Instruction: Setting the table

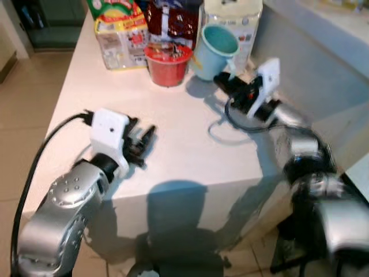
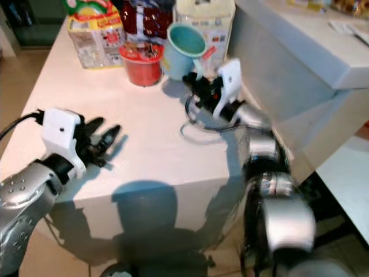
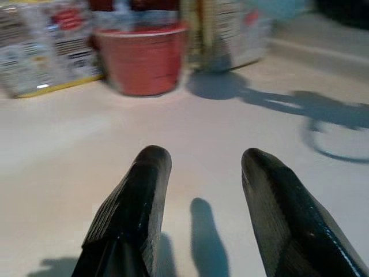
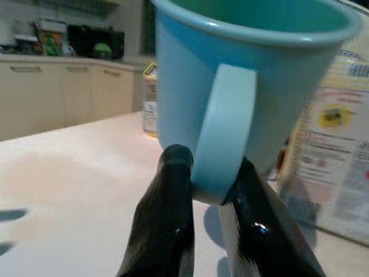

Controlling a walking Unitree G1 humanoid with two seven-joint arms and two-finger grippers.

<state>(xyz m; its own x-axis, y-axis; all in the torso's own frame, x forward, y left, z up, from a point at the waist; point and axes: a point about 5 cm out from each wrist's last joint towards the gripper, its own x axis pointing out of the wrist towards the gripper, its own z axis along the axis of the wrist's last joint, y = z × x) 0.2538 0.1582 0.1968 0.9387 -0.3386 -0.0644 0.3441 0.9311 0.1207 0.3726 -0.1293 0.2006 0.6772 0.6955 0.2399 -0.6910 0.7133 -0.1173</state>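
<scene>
Table setting looks barely begun: the right gripper (image 4: pixel 207 190) pinches the handle of the blue mug (image 1: pixel 214 49), lifted at one o'clock on the white table (image 1: pixel 173 144), while the left gripper (image 3: pixel 202 173) hovers spread and empty at eight o'clock.

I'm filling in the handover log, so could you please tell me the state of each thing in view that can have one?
Blue mug: tilted, held by its handle, its base looks clear of the table.
Right gripper: shut on the blue mug's handle.
Left gripper: open, holding nothing, low over the white table.
Red cup: upright on the table, something inside.
Food packages: standing upright at the table's far end.
</scene>
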